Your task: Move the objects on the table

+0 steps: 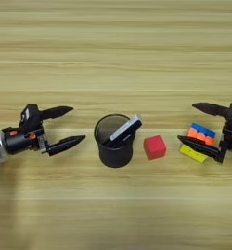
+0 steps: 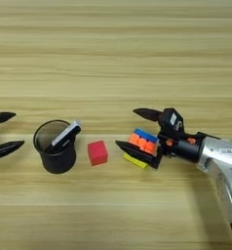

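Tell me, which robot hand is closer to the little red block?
The right. The right gripper sits just past the red block, above the puzzle cube; the left gripper waits beyond the black cup.

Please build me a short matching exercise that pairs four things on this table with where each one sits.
Things:
1. marker
2. red cube
3. puzzle cube
4. left gripper

Places:
A. beneath the open fingers of the right gripper
B. leaning inside the black cup
C. open, left of the cup
D. on the table between cup and puzzle cube

Pairs: 1-B, 2-D, 3-A, 4-C
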Robot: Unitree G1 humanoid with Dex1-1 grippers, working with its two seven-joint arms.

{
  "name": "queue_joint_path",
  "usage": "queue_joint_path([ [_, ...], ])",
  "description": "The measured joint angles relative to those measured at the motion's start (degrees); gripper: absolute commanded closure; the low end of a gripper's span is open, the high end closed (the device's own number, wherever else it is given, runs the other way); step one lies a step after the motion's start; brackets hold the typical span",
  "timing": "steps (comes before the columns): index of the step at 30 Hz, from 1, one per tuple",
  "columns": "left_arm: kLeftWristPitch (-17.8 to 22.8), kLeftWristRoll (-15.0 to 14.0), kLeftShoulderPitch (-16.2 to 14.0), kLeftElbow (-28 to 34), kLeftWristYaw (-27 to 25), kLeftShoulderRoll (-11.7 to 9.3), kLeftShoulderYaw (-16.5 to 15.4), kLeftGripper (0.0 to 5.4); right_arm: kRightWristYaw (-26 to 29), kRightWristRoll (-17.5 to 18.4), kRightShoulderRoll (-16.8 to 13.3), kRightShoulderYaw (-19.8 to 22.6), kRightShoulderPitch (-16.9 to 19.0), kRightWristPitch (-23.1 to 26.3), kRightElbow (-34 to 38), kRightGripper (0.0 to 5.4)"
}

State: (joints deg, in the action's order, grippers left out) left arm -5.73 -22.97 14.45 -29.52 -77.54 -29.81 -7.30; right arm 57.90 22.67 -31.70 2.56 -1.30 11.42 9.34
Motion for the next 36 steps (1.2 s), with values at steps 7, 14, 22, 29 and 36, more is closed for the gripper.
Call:
queue_joint_path([
  [7, -1.37, -3.99, 1.72, 0.39, 6.03, 3.2, -4.51, 0.0, -2.31, -0.8, 1.2, 0.04, 1.68, -3.25, -4.09, 0.02],
  [14, -2.15, -5.79, 2.36, 2.6, 11.26, 6.37, -6.8, 0.0, -2.67, -1.88, 1.75, -0.09, 1.66, -5.87, -9.03, 0.02],
  [22, -2.31, -7.14, 2.58, 3.7, 15.64, 8.53, -8.74, 0.0, -2.02, -3.13, 1.72, -0.8, 1.01, -7.22, -13.26, 0.02],
  [29, -2.31, -8.56, 4.07, 4.59, 19.01, 9.09, -10.48, 0.0, -0.63, -3.85, 1.38, -1.93, 0.9, -8.28, -16.22, 0.02],
  [36, -2.85, -8.35, 4.52, 4.81, 20.87, 9.74, -10.23, 0.0, -1.0, -5.37, 1.69, -2.93, 0.03, -9.09, -18.33, 0.36],
])
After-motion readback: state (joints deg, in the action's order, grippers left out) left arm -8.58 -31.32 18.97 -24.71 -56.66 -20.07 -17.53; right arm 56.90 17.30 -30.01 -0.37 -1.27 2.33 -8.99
